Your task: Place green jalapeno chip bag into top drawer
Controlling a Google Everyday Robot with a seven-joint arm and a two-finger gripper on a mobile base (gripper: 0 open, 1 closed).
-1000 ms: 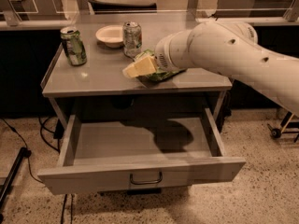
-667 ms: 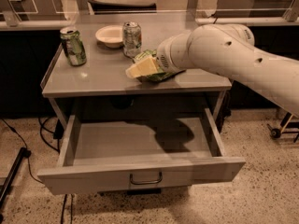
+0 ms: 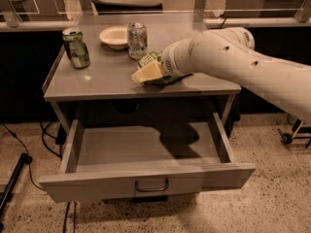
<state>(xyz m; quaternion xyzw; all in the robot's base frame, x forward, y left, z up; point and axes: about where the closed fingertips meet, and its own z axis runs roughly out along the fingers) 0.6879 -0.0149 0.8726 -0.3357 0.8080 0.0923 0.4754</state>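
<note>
The green jalapeno chip bag (image 3: 151,59) lies on the grey table top (image 3: 107,76), right of centre near the front edge. My gripper (image 3: 148,73), pale yellow at the end of the white arm (image 3: 228,62), is down on the bag's front side and covers much of it. Green foil shows above and below the gripper. The top drawer (image 3: 146,152) is pulled wide open below the table top, and its inside is bare. Its dark bail handle (image 3: 151,186) sits at the centre of the front panel.
A green soda can (image 3: 76,48) stands at the table's back left. A white bowl (image 3: 114,37) and a silver can (image 3: 137,41) stand at the back centre, just behind the bag. Cables (image 3: 29,154) and a dark stand leg (image 3: 12,183) lie on the floor at left.
The gripper has shifted slightly to the right and down at the bag, and the arm to the left and down. The bag, the cans, the bowl and the drawer stay where they were.
</note>
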